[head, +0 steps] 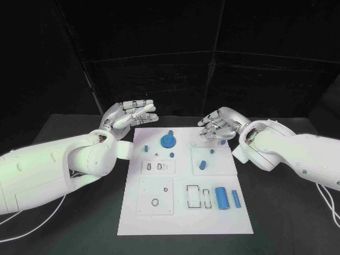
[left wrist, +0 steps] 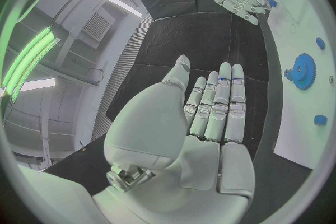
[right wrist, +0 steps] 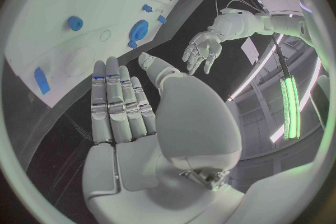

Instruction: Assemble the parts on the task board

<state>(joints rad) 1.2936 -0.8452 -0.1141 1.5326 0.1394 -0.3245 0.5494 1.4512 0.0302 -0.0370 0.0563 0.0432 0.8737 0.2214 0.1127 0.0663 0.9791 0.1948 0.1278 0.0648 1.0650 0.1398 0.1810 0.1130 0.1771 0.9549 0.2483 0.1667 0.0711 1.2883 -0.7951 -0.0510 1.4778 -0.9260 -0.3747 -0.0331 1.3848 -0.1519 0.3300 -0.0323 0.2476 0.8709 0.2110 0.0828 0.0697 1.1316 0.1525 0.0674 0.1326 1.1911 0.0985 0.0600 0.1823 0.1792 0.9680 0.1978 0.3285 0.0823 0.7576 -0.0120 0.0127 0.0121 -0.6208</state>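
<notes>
The left hand (head: 128, 116) hovers above the black desk (head: 78, 127) just off the far left corner of the task board (head: 185, 223); its fingers (left wrist: 217, 103) are stretched out straight, side by side, and hold nothing. On the board, the parts lie loose: a blue gear (head: 168, 141) near the far middle with small blue pegs (head: 147, 149) beside it, a short oval piece (head: 204, 164) in a square field, and two blue cylinders (head: 227, 198) lying beside the empty slots on the near right. The right hand (head: 218, 125) hangs over the far right edge of the board, also empty, with its fingers (right wrist: 119, 103) extended together. I think the main risk is that the small pegs are light and close to the gear, so a wide hand coming down could push them aside. The cylinders may also roll if they are touched from the side, and the board itself could slide on the desk.
</notes>
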